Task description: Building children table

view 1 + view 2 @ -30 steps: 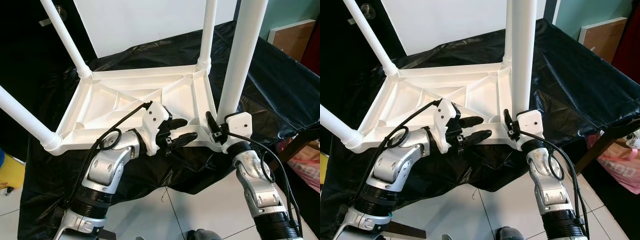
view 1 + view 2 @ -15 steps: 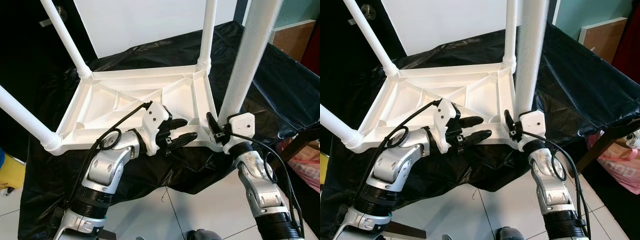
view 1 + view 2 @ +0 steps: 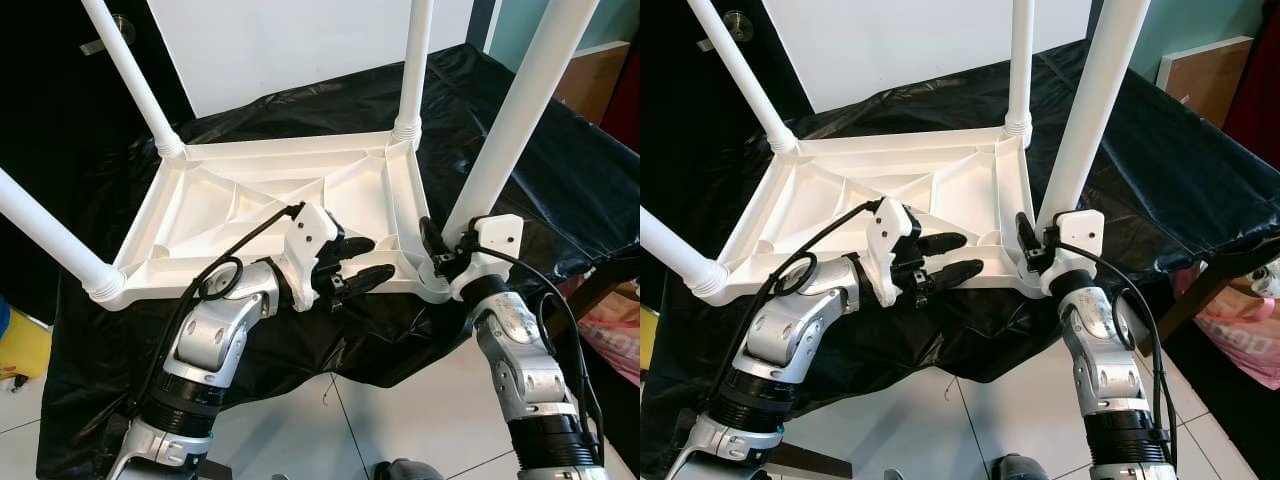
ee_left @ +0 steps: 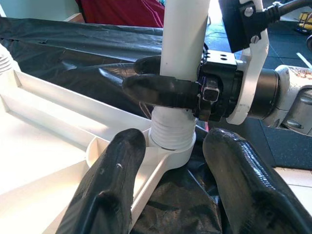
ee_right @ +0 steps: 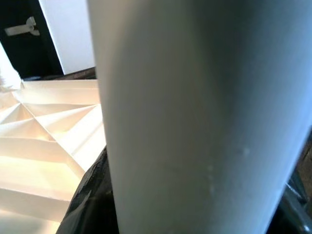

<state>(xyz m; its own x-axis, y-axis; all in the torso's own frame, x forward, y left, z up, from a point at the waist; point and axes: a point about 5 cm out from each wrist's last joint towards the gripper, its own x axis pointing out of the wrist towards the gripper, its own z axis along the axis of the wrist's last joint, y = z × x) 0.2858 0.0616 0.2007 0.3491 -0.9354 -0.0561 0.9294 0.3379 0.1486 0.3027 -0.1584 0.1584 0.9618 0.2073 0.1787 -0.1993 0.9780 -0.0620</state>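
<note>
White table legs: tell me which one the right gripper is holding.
The near-right white plastic leg, clamped near its base by the right gripper; the other three stand untouched in their corner sockets.

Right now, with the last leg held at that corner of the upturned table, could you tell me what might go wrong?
1. The leg leans outward from its corner socket; forced in like this, it may jam or cross-thread.
2. The right gripper clamps it just above the threads, so the long upper part could lever loose.
3. The left gripper hangs open beside the tabletop, so it may slide on the black sheet.
</note>
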